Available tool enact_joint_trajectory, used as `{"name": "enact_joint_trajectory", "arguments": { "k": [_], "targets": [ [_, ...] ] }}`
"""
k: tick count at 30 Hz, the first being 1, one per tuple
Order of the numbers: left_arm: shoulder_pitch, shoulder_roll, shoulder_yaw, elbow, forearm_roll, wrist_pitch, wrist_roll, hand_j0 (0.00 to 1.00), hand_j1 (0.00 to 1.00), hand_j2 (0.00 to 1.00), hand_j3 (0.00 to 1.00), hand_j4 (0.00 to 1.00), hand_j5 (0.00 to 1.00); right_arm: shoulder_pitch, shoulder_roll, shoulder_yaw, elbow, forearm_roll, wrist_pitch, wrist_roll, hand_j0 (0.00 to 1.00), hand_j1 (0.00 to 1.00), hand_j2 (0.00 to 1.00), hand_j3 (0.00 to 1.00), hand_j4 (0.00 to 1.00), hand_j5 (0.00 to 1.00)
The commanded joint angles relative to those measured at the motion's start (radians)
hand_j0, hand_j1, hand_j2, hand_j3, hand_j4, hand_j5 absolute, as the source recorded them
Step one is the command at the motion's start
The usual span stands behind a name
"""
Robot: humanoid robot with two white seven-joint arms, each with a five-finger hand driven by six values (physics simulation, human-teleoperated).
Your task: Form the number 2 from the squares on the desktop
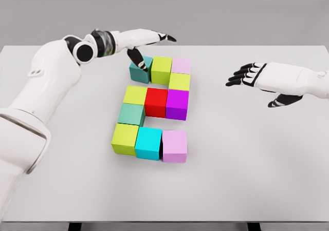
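Grey wall behind, and a flat light-grey tabletop carrying eleven coloured cubes packed into a blocky figure near its middle.

Left hand reaches in from the upper left, its fingers stretched out straight over the far end of the figure, holding nothing; the dark-tipped thumb points down and touches or nearly touches the top of the teal cube, which sits directly below the palm. Just to the right of that cube, under the fingertips, stand a lime-green cube and a pale pink cube, forming the top row. A yellow-green cube sits under the pink one, nearer the robot.

Further toward the robot from the left hand comes the middle row: a yellow-green block, a red cube and a magenta cube, touching side by side. Below the row's left end is a sea-green cube. The nearest row holds an olive-green cube, a cyan cube and a lilac cube.

Right hand hovers well to the right of the figure, above bare table, fingers spread and slightly curled, gripping nothing, its black fingertips pointing toward the cubes.
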Motion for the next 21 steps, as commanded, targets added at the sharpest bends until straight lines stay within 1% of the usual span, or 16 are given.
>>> {"name": "enact_joint_trajectory", "arguments": {
  "k": [1,3,4,6,7,8,9,10,11,12,13,14,15,16,18,21],
  "targets": [
    [0.000,0.014,0.004,-0.009,0.010,-0.001,-0.003,1.00,1.00,1.00,1.00,1.00,1.00,0.000,0.000,0.000,-0.001,-0.006,0.003,0.000,1.00,1.00,1.00,1.00,1.00,1.00],
    [0.002,0.022,0.004,-0.031,0.012,-0.003,-0.003,1.00,1.00,1.00,1.00,1.00,1.00,0.000,0.000,0.000,-0.001,-0.006,0.003,0.000,1.00,1.00,1.00,1.00,1.00,1.00],
    [0.002,0.048,0.002,-0.049,0.032,-0.006,-0.006,1.00,1.00,1.00,1.00,1.00,1.00,0.000,0.000,0.000,-0.001,-0.006,0.003,0.000,1.00,1.00,1.00,1.00,1.00,1.00],
    [0.002,0.096,0.002,-0.118,0.088,-0.006,-0.054,1.00,1.00,1.00,1.00,1.00,1.00,0.000,0.000,0.000,-0.001,-0.006,0.003,0.000,1.00,1.00,1.00,1.00,1.00,1.00],
    [0.002,0.134,-0.001,-0.179,0.136,-0.006,-0.095,1.00,1.00,1.00,1.00,1.00,1.00,0.000,0.000,0.000,-0.001,-0.006,0.003,0.000,1.00,1.00,1.00,1.00,1.00,1.00],
    [0.014,0.184,-0.025,-0.251,0.208,-0.006,-0.112,1.00,1.00,1.00,1.00,1.00,1.00,0.000,0.000,0.000,-0.001,-0.006,0.003,0.000,1.00,1.00,1.00,1.00,1.00,1.00],
    [0.029,0.255,-0.067,-0.330,0.318,-0.006,-0.112,1.00,1.00,1.00,1.00,1.00,1.00,0.000,0.000,0.000,-0.001,-0.006,0.003,0.000,1.00,1.00,1.00,1.00,1.00,1.00],
    [0.046,0.310,-0.105,-0.411,0.398,-0.006,-0.112,1.00,1.00,1.00,1.00,1.00,1.00,0.000,0.000,0.000,-0.001,-0.006,0.003,0.000,1.00,1.00,1.00,1.00,1.00,1.00],
    [0.072,0.398,-0.130,-0.511,0.479,-0.006,-0.112,1.00,1.00,1.00,1.00,1.00,1.00,-0.002,0.000,0.000,-0.001,-0.006,0.003,0.000,1.00,1.00,1.00,1.00,1.00,1.00],
    [0.109,0.481,-0.131,-0.603,0.518,-0.006,-0.112,1.00,1.00,1.00,1.00,1.00,1.00,-0.002,0.000,0.000,-0.001,-0.006,0.003,0.000,1.00,1.00,1.00,1.00,1.00,1.00],
    [0.133,0.530,-0.128,-0.644,0.527,-0.006,-0.112,1.00,1.00,1.00,1.00,1.00,1.00,-0.002,0.000,0.000,-0.001,-0.006,0.003,0.000,1.00,1.00,1.00,1.00,1.00,1.00],
    [0.141,0.574,-0.130,-0.648,0.538,-0.006,-0.112,1.00,1.00,1.00,1.00,1.00,1.00,-0.002,0.000,0.000,-0.001,-0.006,0.003,0.000,1.00,1.00,1.00,1.00,1.00,1.00],
    [0.146,0.584,-0.133,-0.645,0.536,-0.006,-0.112,1.00,1.00,1.00,1.00,1.00,1.00,-0.002,0.000,0.000,-0.001,-0.006,0.003,0.000,1.00,1.00,1.00,1.00,1.00,1.00],
    [0.172,0.588,-0.134,-0.648,0.536,-0.006,-0.112,1.00,1.00,1.00,1.00,1.00,1.00,-0.002,0.000,0.000,-0.001,-0.006,0.003,0.000,1.00,1.00,1.00,1.00,1.00,1.00],
    [0.181,0.593,-0.139,-0.652,0.536,-0.006,-0.110,1.00,1.00,1.00,1.00,1.00,1.00,-0.006,0.000,0.000,-0.001,-0.006,0.003,0.000,1.00,1.00,1.00,1.00,1.00,1.00],
    [0.193,0.593,-0.163,-0.643,0.535,-0.006,-0.112,1.00,1.00,1.00,1.00,1.00,1.00,-0.006,0.000,0.001,-0.001,-0.006,0.003,0.000,1.00,1.00,1.00,1.00,1.00,1.00]
  ]
}}
